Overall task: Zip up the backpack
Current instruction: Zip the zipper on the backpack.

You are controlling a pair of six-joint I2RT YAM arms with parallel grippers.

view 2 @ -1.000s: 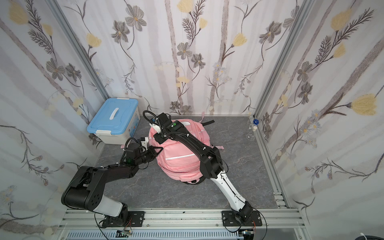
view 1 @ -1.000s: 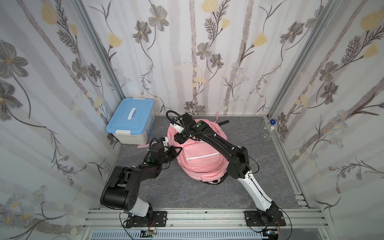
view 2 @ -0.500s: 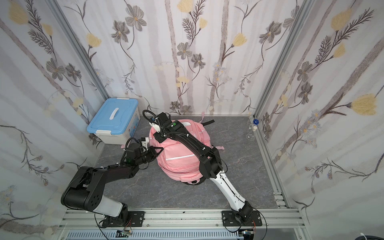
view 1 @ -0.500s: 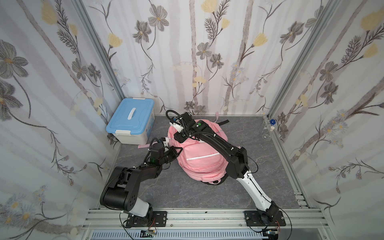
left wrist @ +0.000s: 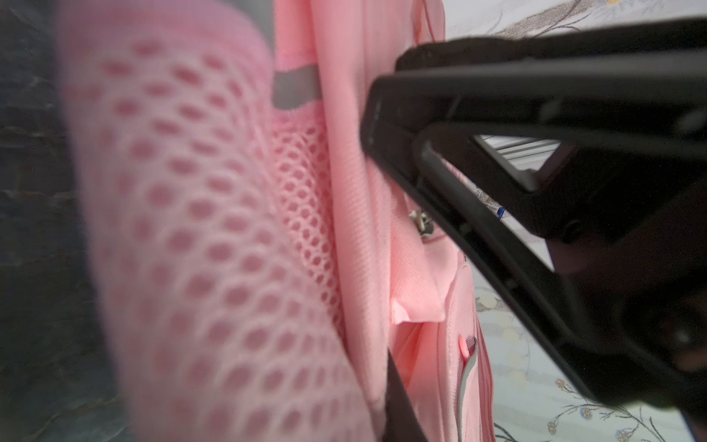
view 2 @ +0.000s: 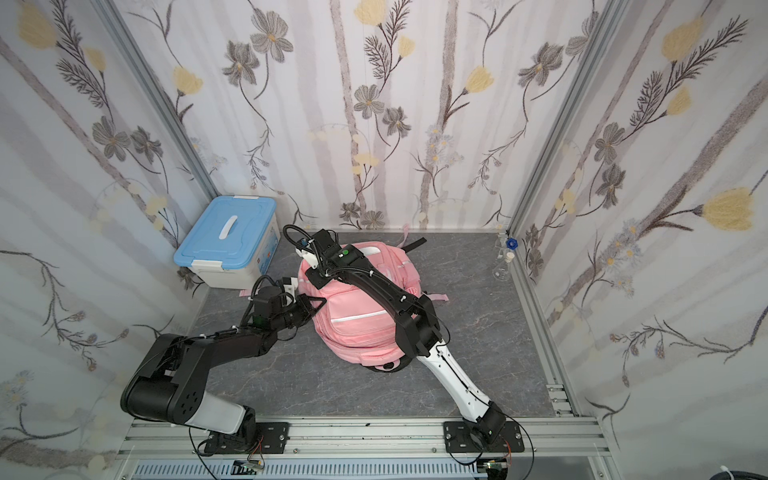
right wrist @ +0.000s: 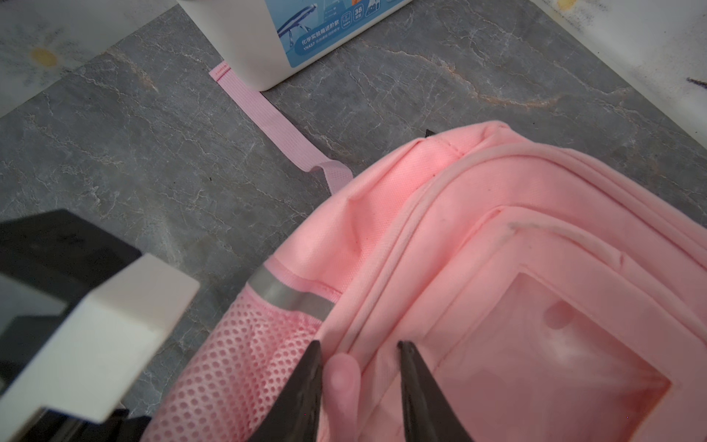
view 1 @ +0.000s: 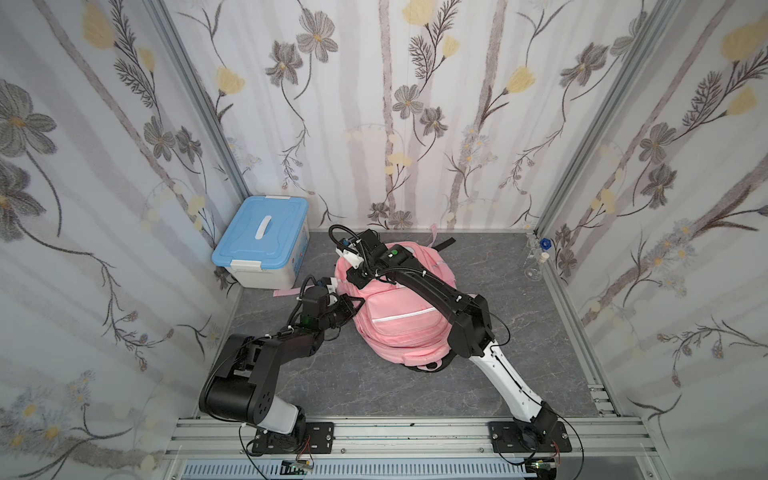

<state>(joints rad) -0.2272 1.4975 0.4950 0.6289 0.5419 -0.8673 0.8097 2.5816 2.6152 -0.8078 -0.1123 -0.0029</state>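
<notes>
A pink backpack [view 1: 399, 316] [view 2: 357, 316] lies flat on the grey marbled table, in both top views. My left gripper [view 1: 353, 305] is at its left side, shut on the side fabric by the mesh pocket [left wrist: 298, 214]. Only one black finger [left wrist: 399, 405] shows in the left wrist view. A metal zipper slider [left wrist: 422, 224] shows further along that side. My right gripper [right wrist: 359, 363] reaches down on the backpack's upper left corner. Its jaws stand a little apart around a pink zipper pull [right wrist: 340, 379], which lies against one finger.
A white box with a blue lid [view 1: 264, 245] [right wrist: 267, 38] stands at the back left, close to the backpack. A loose pink strap [right wrist: 275, 122] runs across the table towards it. A glass flask [view 1: 534, 266] and a blue-capped bottle [view 1: 544, 243] stand at the back right wall.
The right gripper's jaws have drawn closer together over the backpack's upper left corner. The left arm and the backpack have not visibly moved.
</notes>
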